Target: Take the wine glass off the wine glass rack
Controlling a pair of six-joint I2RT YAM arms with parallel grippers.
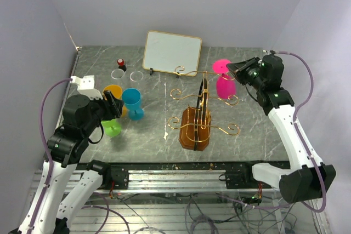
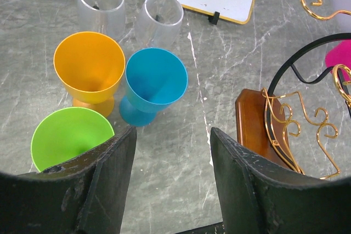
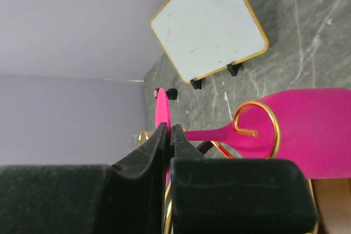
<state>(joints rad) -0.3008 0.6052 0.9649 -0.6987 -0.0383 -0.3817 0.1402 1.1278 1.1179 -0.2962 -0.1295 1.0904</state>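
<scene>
Nearest the front edge of the desk point(image 1: 153, 135), on its left side, the left end effector point(image 2: 173, 131) hangs with its fingers spread wide and nothing between them. A green cup point(image 2: 68, 135) stands upright just under its left finger. Right behind that cup are an orange cup point(image 2: 89, 65) and a blue cup point(image 2: 154, 80), side by side and close together, both upright.

Around the middle of the desk, a little toward the front edge, stands the wine glass rack point(image 1: 196, 124). It has a brown wooden base with cut corners, and thin gold wire arms curl out from it on both sides.

Farther back and to the right, the pink wine glass point(image 1: 225, 87) hangs upside down on one of the rack's far right arms. Its bowl points down and its foot is up. From the right wrist view, the stem passes through a gold wire curl. The right end effector point(image 3: 167, 128) is pinched tight on the thin edge of the glass's foot, its fingers nearly together.

Toward the far left corner sit two clear cups point(image 1: 117, 73), with a small red-capped thing point(image 1: 120, 62) just behind them. A white board point(image 1: 171, 52) with a gold frame leans at the far edge, around the middle.
</scene>
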